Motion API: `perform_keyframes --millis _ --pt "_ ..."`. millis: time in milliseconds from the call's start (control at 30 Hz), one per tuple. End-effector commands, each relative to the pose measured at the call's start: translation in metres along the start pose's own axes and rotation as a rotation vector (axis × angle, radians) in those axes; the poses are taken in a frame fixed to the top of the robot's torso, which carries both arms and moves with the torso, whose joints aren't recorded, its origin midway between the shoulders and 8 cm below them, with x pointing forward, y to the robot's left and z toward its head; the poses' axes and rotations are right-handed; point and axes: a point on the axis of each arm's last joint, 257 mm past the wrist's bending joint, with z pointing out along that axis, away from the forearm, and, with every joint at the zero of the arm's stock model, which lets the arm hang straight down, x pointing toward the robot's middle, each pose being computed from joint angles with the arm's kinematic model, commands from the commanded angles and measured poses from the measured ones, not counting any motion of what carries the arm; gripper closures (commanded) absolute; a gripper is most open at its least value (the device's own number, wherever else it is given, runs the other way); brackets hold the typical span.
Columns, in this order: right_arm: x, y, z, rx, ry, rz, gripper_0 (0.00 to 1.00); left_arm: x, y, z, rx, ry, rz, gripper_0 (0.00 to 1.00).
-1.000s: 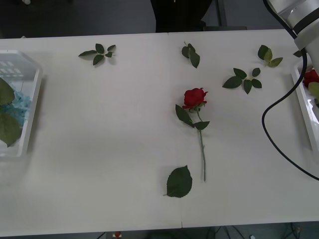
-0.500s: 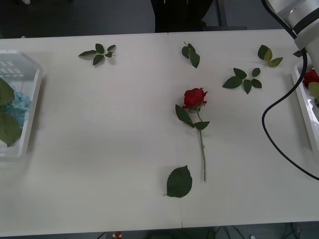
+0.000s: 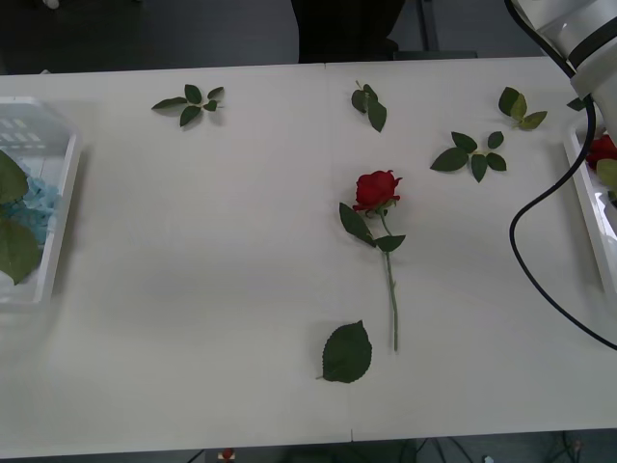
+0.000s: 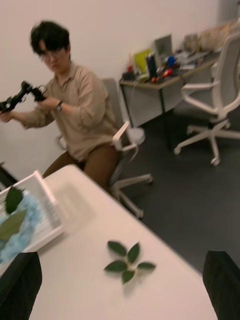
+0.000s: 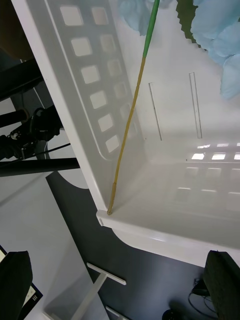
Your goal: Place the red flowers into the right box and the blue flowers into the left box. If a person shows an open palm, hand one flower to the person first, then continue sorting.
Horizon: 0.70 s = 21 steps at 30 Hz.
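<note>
One red flower (image 3: 376, 188) lies mid-table, its stem (image 3: 391, 299) pointing toward the near edge. Another red flower (image 3: 603, 149) rests in the right box (image 3: 586, 207) at the table's right edge. The left box (image 3: 60, 193) holds blue flowers (image 3: 34, 207). My left gripper (image 5: 120, 285) is open and holds nothing, close over that box's wall (image 5: 90, 75), with blue flowers (image 5: 220, 30) and a long stem (image 5: 132, 110) inside. My right gripper (image 4: 120, 290) is open with nothing between its fingers, raised over the table; its arm (image 3: 578, 39) is at the far right. A seated person (image 4: 70, 105) holds black handles.
Loose leaf sprigs (image 3: 191, 101) (image 3: 369, 104) (image 3: 472, 154) (image 3: 521, 106) lie along the far side, and a single large leaf (image 3: 347, 353) lies near the stem's end. A black cable (image 3: 540, 260) loops over the table's right part. Office chairs and a desk stand beyond the table.
</note>
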Motion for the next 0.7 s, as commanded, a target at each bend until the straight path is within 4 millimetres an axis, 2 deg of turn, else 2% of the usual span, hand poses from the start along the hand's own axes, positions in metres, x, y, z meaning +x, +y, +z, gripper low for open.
perform_keyframes --millis 33,100,133,200,233,300,367,400,433,533,700 --pt "-0.002 0.012 -0.004 -0.023 0.119 0.091 0.06 -0.007 0.04 -0.019 -0.074 -0.027 0.038 0.0" --pt "0.033 0.012 -0.01 -0.012 0.255 0.134 0.06 -0.007 0.04 -0.019 -0.074 -0.027 0.038 0.0" --pt "0.043 0.013 -0.013 -0.008 0.293 0.145 0.06 -0.007 0.04 -0.019 -0.074 -0.027 0.038 0.0" --pt "0.077 0.014 -0.021 0.025 0.42 0.201 0.06 -0.007 0.04 -0.019 -0.074 -0.027 0.038 0.0" --pt "0.086 0.014 -0.024 0.036 0.452 0.215 0.06 -0.007 0.04 -0.019 -0.074 -0.027 0.038 0.0" --pt "0.121 0.017 -0.037 0.087 0.568 0.285 0.06 -0.007 0.04 -0.019 -0.074 -0.027 0.038 0.0" --pt "0.142 0.019 -0.047 0.12 0.632 0.316 0.06 -0.007 0.04 -0.019 -0.074 -0.027 0.038 0.0" --pt "0.16 0.021 -0.06 0.161 0.696 0.337 0.06 -0.007 0.04 -0.019 -0.074 -0.027 0.038 0.0" --pt "0.167 0.022 -0.064 0.174 0.72 0.339 0.06 -0.007 0.04 -0.019 -0.074 -0.027 0.038 0.0" --pt "0.2 0.025 -0.095 0.244 0.834 0.365 0.06 -0.007 0.04 -0.019 -0.074 -0.027 0.038 0.0" --pt "0.236 0.031 -0.133 0.314 0.931 0.413 0.06 -0.007 0.04 -0.019 -0.074 -0.027 0.038 0.0"
